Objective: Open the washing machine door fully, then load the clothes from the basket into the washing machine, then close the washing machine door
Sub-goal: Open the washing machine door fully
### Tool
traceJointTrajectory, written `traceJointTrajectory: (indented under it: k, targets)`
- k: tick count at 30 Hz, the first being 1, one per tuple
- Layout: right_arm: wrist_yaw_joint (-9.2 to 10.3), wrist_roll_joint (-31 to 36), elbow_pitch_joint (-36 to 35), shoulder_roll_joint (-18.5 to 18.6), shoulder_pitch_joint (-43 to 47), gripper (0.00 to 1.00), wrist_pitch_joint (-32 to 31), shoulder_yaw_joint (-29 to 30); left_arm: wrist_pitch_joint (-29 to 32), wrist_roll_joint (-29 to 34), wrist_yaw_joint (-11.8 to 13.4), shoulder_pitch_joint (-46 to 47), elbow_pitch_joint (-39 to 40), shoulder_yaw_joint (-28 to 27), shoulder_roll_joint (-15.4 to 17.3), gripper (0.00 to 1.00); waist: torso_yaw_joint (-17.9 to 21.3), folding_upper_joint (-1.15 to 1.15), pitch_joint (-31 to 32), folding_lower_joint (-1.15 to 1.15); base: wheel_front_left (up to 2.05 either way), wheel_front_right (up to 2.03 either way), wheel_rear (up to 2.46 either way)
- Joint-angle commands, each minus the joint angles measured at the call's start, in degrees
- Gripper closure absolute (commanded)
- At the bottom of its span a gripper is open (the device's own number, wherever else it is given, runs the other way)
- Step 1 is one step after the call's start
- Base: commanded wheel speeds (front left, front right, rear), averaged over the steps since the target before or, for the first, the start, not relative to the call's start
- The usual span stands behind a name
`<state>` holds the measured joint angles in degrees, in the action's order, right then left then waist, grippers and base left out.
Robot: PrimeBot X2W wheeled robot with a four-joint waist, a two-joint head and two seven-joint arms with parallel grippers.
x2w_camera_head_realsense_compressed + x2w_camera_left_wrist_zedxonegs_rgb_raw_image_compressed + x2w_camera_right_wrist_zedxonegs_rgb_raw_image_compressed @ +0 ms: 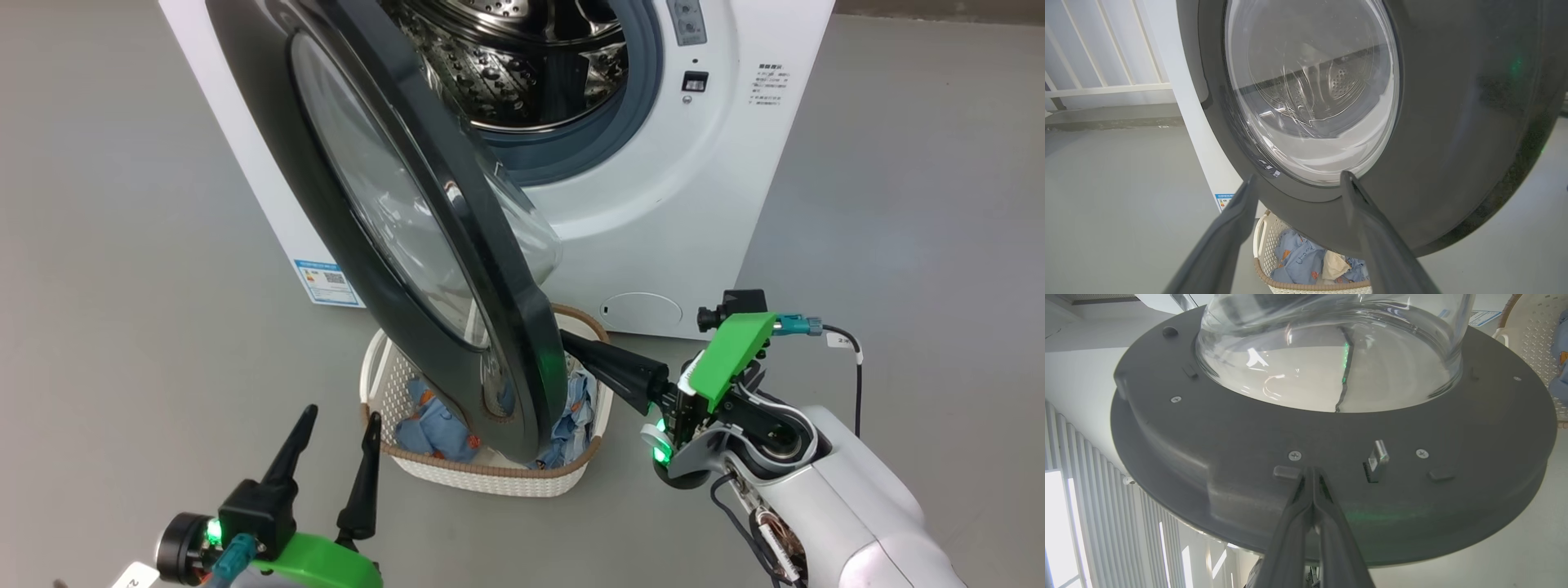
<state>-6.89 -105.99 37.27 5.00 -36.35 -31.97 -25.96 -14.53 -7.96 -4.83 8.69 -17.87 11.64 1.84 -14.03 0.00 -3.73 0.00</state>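
The white washing machine (669, 204) stands at the top with its steel drum showing. The washing machine door (490, 269) hangs partly open, swung out over the basket (490, 482). Light blue printed clothes (433, 425) lie in the basket, with a cream piece (1335, 263) among them. My right gripper (571, 343) is shut, its tips touching the door's grey inner face (1249, 437) beside the metal latch (1378, 459). Down at the lower left my left gripper (342, 413) is open and holds nothing. It faces the door's outer side (1453, 122), a little apart from it.
Grey floor surrounds the machine. The door's lower edge hides part of the basket from above. A round service cap (641, 310) and a blue energy sticker (329, 283) mark the machine's lower front. A white railing (1106, 85) stands behind the machine's left side.
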Motion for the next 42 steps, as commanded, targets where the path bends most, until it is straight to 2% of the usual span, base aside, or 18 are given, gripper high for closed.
traceJointTrajectory:
  k: [1,12,20,21,22,23,24,36,42]
  targets:
    - [-0.59,-0.86,-2.47,-2.12,-1.39,1.00,0.51,-0.85,-0.47,0.78,-0.21,0.67,1.18,-1.64,1.04,0.00,0.06,0.00,0.10,0.00,0.00,0.00,0.00]
    - [-0.59,-0.52,-2.57,-2.12,-0.87,1.00,2.74,0.74,-0.47,0.88,-0.34,0.37,1.25,-1.72,1.04,0.00,0.85,0.00,0.42,0.00,0.00,0.00,0.00]
    - [-0.59,0.94,-8.11,-0.45,2.11,1.00,6.40,5.70,-0.47,0.91,-0.21,0.30,1.33,-2.26,1.04,0.00,2.09,0.00,0.59,0.00,0.00,0.00,0.00]
    - [-0.59,2.82,-10.47,0.50,3.47,0.64,8.26,6.69,-0.47,0.89,-0.13,0.28,1.39,-2.54,1.04,0.00,2.50,0.00,0.63,0.00,0.00,0.00,0.00]
    - [-0.59,3.94,-11.63,0.97,4.33,0.40,9.33,7.09,-0.47,0.85,-0.07,0.26,1.44,-2.71,1.04,0.00,2.72,0.00,0.64,0.00,0.00,0.00,0.00]
    - [-0.59,3.94,-11.63,0.97,4.33,0.40,9.33,7.09,-0.47,0.85,-0.07,0.26,1.44,-2.71,1.04,0.00,2.72,0.00,0.64,0.00,0.00,0.00,0.00]
    - [-0.59,4.99,-12.72,1.31,5.25,0.00,10.48,7.53,-0.47,0.82,0.03,0.19,1.50,-2.90,1.04,0.00,2.99,0.00,0.73,0.00,0.00,0.00,0.00]
    - [-0.59,16.52,-22.29,5.16,17.89,0.00,22.32,9.67,-0.47,1.12,0.06,-0.79,1.45,-4.09,1.04,0.00,5.60,0.00,1.71,0.00,0.00,0.00,0.00]
    - [-0.59,29.07,-24.64,9.18,22.30,0.00,33.88,8.82,-0.47,1.46,-0.10,-1.22,1.46,-4.76,1.04,0.00,7.10,0.00,1.95,0.00,0.00,0.00,0.00]
